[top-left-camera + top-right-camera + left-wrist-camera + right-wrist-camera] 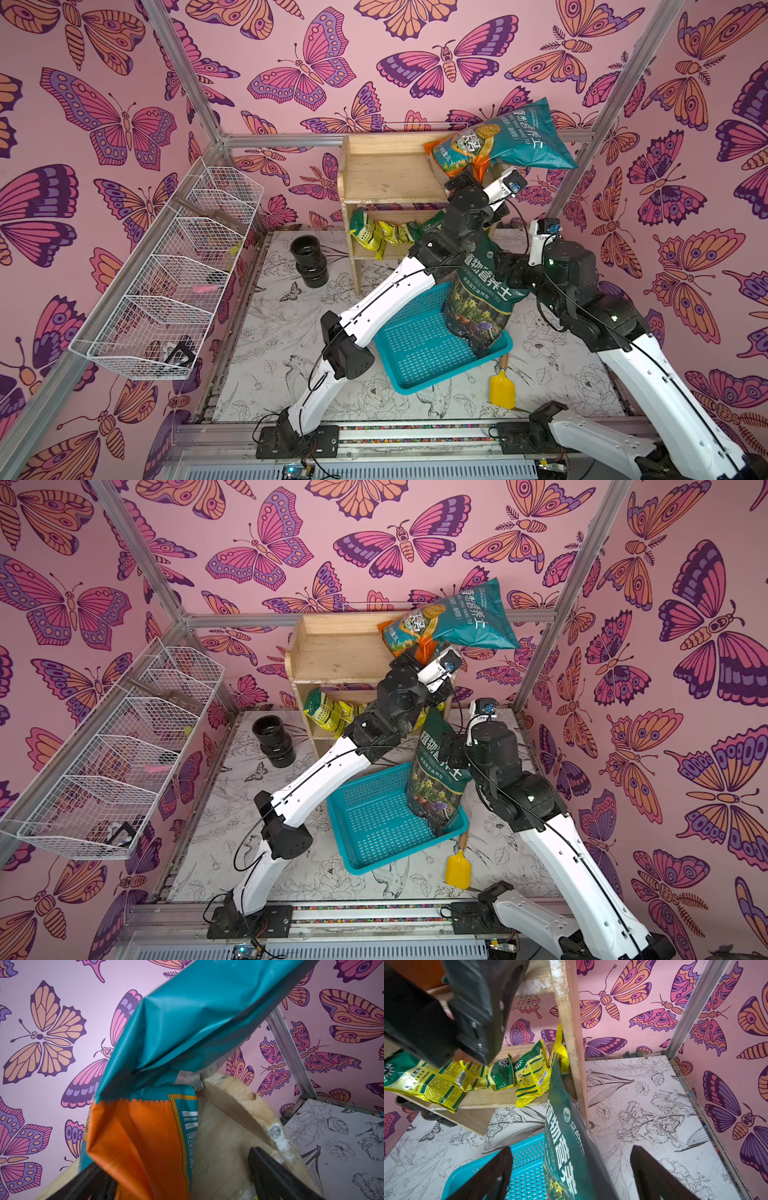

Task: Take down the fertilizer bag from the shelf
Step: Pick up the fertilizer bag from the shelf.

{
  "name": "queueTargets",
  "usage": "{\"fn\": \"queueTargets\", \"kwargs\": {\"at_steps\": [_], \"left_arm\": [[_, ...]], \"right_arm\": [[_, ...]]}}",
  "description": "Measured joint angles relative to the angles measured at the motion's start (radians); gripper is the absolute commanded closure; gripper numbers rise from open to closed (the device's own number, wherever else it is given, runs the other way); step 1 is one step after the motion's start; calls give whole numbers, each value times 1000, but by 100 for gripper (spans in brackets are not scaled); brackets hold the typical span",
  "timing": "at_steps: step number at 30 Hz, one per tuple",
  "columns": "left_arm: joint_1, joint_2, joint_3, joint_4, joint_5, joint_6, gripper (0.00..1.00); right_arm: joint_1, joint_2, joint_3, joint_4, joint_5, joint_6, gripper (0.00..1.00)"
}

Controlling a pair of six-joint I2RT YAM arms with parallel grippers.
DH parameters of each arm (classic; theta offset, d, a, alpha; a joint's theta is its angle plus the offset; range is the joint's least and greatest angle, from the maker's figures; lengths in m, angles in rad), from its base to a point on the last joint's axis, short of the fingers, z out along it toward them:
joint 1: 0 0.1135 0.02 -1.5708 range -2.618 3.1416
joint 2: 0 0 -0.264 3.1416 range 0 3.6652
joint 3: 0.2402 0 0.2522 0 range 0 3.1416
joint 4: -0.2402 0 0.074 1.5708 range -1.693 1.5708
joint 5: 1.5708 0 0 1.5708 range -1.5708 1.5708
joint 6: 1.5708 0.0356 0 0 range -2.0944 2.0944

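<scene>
While the teal fertilizer bag (pixel 511 133) leans on the shelf (pixel 386 174) at its top corner, the left pincer (pixel 173 1159) gapes wide around the bag's orange end, gripping nothing; the right pincer (pixel 571 1148) holds the green soil bag.

Bright, even light on my feeds, with soft shadows and no harsh glare.
In both top views the pink walls (pixel 374 50) bow toward the corners and the metal posts (pixel 182 62) lean, a wide-lens warp; the top of the shelf (pixel 386 178) is bright and its lower tier dimmer, so light falls from above. On my left wrist view the teal bag (pixel 197 1022) shows a pale sheen and the left gripper fingers (pixel 270 1175) smear at the edge; the right gripper fingers (pixel 654 1176) blur likewise on the right wrist view.
</scene>
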Motion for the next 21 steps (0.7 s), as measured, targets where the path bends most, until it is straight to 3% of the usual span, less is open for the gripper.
{"fn": "queueTargets", "kwargs": {"at_steps": [3,12,16,17,19,21], "left_arm": [[16,0,0,23,-2,14,3],[92,-2,-2,54,-20,-18,25],[97,-3,-3,52,-6,-46,51],[98,-4,-3,51,-1,-54,64],[102,-7,-3,50,13,-74,100],[106,-10,-3,50,20,-93,100]], "right_arm": [[0,5,0,0,-12,0,9],[-1,17,0,7,-44,0,9],[-1,18,0,9,-49,0,9],[-1,18,0,12,-53,1,9],[-1,17,0,22,-65,1,10],[-1,14,1,35,-78,1,10]]}}
